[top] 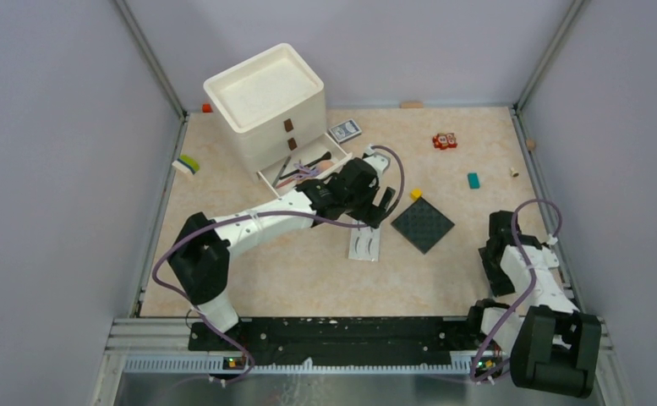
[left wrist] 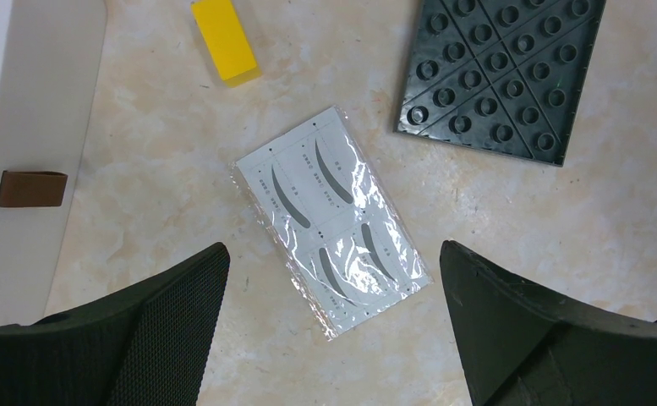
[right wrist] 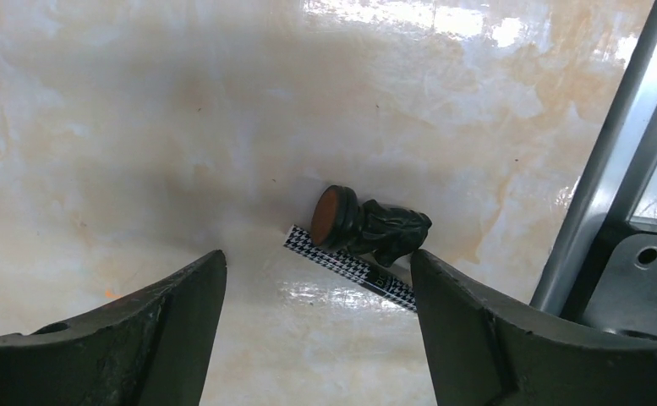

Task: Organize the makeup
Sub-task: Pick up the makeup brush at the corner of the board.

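The white false-eyelash card (top: 364, 245) lies flat on the table in clear wrap. In the left wrist view the card (left wrist: 333, 216) lies directly below and between the two fingers. My left gripper (top: 379, 207) (left wrist: 333, 252) is open and empty above it. Thin black brushes (top: 301, 170) lie in the open bottom drawer of the white drawer unit (top: 265, 93). My right gripper (top: 495, 258) (right wrist: 318, 258) is open and empty, low over the table at the right. A thin houndstooth-patterned stick (right wrist: 350, 265) and a small black figure with a brown base (right wrist: 367, 227) lie just ahead of it.
A dark grey studded baseplate (top: 423, 224) (left wrist: 502, 72) and a yellow block (top: 415, 194) (left wrist: 223, 38) lie beside the card. A teal block (top: 473, 180), a red item (top: 444, 140) and a patterned card box (top: 345, 131) lie further back. The metal frame post (right wrist: 612, 152) stands right of my right gripper.
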`<state>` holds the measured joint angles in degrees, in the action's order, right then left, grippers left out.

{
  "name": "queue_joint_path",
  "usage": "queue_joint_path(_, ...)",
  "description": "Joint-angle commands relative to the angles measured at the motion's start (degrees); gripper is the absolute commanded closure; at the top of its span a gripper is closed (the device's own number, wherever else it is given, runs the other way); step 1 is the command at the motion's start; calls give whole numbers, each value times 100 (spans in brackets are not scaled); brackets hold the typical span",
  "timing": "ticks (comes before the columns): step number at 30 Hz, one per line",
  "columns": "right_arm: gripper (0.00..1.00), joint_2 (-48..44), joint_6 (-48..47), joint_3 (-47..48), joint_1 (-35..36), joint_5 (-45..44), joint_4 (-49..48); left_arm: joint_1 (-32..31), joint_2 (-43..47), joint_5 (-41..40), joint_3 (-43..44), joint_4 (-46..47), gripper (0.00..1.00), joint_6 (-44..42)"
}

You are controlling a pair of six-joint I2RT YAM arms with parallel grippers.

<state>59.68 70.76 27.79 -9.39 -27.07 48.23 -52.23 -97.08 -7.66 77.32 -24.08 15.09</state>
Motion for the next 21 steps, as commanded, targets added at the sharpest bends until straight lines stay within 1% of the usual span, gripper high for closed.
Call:
queue_joint_path(1,22,-300,-297,-247,-136,250,-529,-33,-87,67,230,96,1,2)
queue_joint_path(8,24,-80,-610,-343,-273,620,-906,-42,-166,81,234,101,1,19)
queue_joint_path(12,27,204,-691,-369,-274,892,-1073,-42,-196,112,227,56,1,76)
queue_joint_path(18,28,632,-826,-334,-274,1239,-1202,-42,-311,163,351,-24,1,69)
queue_joint_path(21,28,860,-877,-257,-274,1252,-1259,-42,-345,154,478,-106,1,55)
